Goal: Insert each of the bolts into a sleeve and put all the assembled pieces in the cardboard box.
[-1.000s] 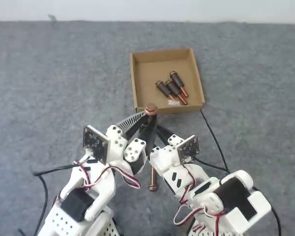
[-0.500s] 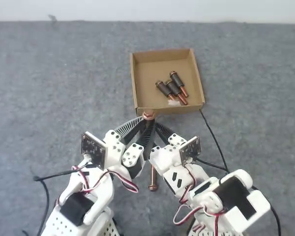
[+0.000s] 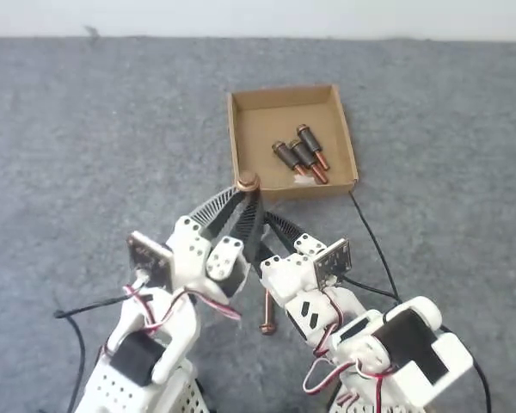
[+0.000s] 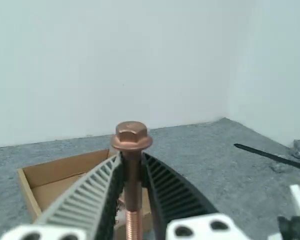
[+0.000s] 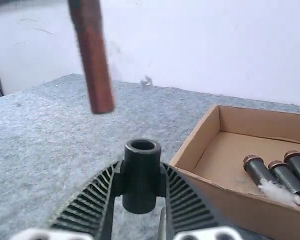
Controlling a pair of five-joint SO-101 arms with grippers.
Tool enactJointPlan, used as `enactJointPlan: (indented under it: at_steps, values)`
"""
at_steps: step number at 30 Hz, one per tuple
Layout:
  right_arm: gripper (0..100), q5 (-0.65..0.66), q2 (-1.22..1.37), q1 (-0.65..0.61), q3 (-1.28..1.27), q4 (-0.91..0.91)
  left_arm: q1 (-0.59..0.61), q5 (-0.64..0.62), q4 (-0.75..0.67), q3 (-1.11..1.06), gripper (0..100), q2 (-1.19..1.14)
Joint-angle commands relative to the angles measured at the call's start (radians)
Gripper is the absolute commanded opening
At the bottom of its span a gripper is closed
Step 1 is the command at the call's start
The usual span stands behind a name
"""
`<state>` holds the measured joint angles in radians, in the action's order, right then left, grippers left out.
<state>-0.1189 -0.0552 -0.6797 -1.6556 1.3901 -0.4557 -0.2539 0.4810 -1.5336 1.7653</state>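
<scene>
My left gripper [image 3: 245,196] is shut on a copper bolt [image 3: 247,181], held upright with its hex head on top; the left wrist view has the bolt [image 4: 131,172] clamped between the ribbed fingers [image 4: 97,192]. My right gripper [image 5: 141,172] is shut on a black sleeve [image 5: 141,170], bore facing up. The bolt's threaded end [image 5: 92,55] hangs above the sleeve and off to one side, not touching it. In the high view the right gripper [image 3: 271,225] sits below the left one. The cardboard box [image 3: 234,146] holds three assembled pieces [image 3: 299,155].
A second copper bolt [image 3: 267,311] lies on the grey carpet between the two arm bases. The box [image 5: 205,135] stands close beyond both grippers. A black cable [image 3: 374,245] runs from the box's right corner toward the right arm.
The left gripper has carried the bolt left and slightly farther away, off the spot above the sleeve. The right arm has stayed still.
</scene>
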Motion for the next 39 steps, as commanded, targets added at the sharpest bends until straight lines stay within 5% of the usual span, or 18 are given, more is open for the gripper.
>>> enactJointPlan:
  at_steps: [1, 34, 39]
  values:
    - [0.6, -0.006, -0.005, 0.004, -0.021, 0.025, 0.014, -0.005, -0.107, 0.016, 1, -0.149]
    - [0.6, -0.005, -0.004, 0.007, -0.021, 0.025, 0.020, -0.002, -0.204, 0.107, 1, -0.302]
    - [0.6, -0.005, -0.004, 0.007, -0.021, 0.025, 0.064, 0.000, -0.278, 0.148, 1, -0.476]
